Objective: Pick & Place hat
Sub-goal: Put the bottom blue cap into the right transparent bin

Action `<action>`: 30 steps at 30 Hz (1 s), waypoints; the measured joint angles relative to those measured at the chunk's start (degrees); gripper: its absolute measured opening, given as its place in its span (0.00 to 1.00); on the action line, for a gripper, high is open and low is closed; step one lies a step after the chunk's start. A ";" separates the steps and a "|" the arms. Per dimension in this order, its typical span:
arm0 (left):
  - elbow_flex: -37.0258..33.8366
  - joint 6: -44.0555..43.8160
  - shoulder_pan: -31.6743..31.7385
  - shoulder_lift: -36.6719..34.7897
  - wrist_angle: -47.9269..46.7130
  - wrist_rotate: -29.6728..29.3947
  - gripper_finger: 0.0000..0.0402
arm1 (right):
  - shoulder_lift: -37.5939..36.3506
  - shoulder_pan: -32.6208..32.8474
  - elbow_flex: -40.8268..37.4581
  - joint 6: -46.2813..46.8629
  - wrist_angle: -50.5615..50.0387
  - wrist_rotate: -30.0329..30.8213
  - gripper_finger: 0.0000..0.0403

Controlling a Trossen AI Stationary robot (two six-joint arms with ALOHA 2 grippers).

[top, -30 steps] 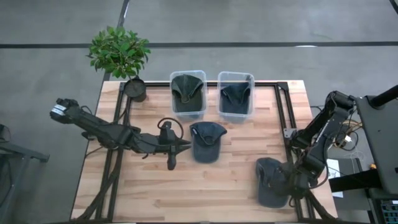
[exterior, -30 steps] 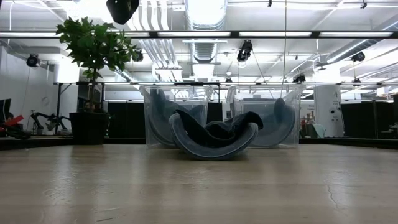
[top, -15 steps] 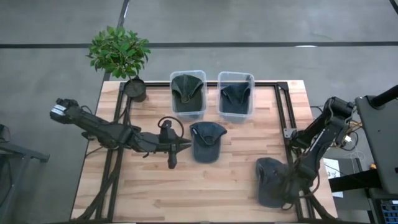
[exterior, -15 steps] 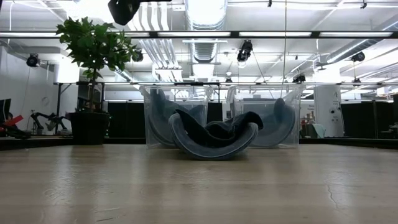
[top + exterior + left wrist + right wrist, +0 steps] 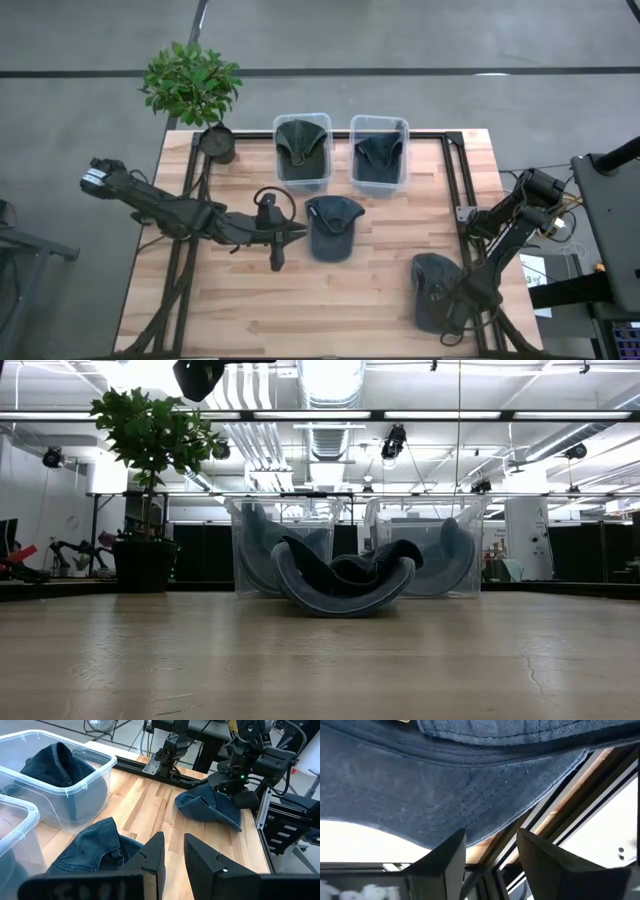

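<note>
The right gripper point(image 5: 452, 322), fingers apart, is hovering at the cap point(image 5: 432, 290) lying at five o'clock by the table point(image 5: 330, 300) edge; a nudge risks tipping it off

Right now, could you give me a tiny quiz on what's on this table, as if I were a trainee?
1. True or false: both clear bins hold a hat.
2. How many hats lie on the bare table? A one, B two, C three.
3. Which hand is right at the hat near the table's right edge?

Key: 1 true, a green hat in one, a blue hat in the other. 2 B. 3 the right hand, fingers apart; the left hand waits beside the middle hat.
</note>
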 joint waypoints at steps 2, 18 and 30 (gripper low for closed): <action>0.00 -0.02 0.00 0.00 0.00 0.00 0.16 | 0.14 0.00 0.00 0.13 -0.20 0.23 0.43; -0.01 -0.10 -0.04 0.00 0.13 0.00 0.16 | 0.31 -2.86 -0.76 -1.54 -0.64 2.41 0.43; -0.01 0.04 0.00 0.00 0.13 0.00 0.16 | 2.71 -6.56 -0.83 -6.56 1.11 6.41 0.43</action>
